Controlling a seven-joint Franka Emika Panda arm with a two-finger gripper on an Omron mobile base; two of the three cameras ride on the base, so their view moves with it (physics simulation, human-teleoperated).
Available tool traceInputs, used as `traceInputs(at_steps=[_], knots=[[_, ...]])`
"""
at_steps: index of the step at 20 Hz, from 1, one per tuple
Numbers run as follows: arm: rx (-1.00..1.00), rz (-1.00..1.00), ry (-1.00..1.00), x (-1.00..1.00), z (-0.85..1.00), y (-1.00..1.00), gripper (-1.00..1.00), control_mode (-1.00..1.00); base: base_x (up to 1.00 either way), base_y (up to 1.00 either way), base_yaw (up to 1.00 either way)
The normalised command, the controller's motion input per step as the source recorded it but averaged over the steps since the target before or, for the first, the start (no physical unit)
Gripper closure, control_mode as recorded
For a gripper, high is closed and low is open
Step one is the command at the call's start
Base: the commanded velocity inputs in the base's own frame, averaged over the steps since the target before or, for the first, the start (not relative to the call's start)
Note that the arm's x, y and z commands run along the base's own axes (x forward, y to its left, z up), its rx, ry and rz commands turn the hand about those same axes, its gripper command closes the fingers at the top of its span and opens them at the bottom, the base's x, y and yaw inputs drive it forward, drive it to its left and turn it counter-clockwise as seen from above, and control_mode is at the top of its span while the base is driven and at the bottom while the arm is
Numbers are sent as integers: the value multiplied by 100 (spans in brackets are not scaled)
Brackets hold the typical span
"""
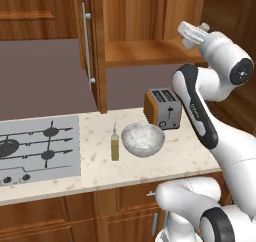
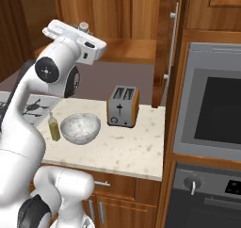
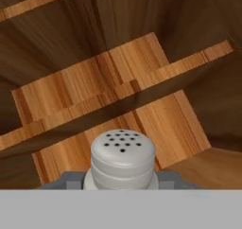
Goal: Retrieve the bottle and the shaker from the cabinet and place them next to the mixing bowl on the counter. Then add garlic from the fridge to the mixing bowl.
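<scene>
gripping the shaker [image 3: 123,159], the hand [image 3: 122,183] sits up at the cabinet [image 1: 145,51] shelf — bottle [image 1: 115,145] beside mixing bowl [image 1: 143,139] on the counter [image 1: 185,156].

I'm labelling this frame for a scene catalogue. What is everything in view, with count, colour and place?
bottle: one, clear with yellow-green oil, upright on the counter just left of the bowl
bowl: one, mottled silvery grey-white, on the counter in front of the toaster
toaster: one, orange sides, grey top, at the back of the counter
shaker: one, pale grey with a holed top, between the fingers, by the cabinet shelf
cabinet: one, reddish-brown wood, open, above the counter
hob: one, grey, set into the counter's left
counter: one, beige speckled
oven: one, grey, right of the counter
arm: one, white with dark joints, raised to the shelf
</scene>
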Motion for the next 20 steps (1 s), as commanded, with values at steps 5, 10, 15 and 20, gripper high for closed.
traceInputs(at_steps=[5, 10, 15, 20], knots=[[-11, -22, 1, -84, -6, 36, 100, -100, 0, 0, 0], [-15, -27, 12, -67, -3, 33, 100, -100, 0, 0, 0], [-7, -21, 4, -83, -23, 13, 100, -100, 0, 0, 0], [0, -14, 0, -96, -45, 0, 100, -100, 0, 0, 0]])
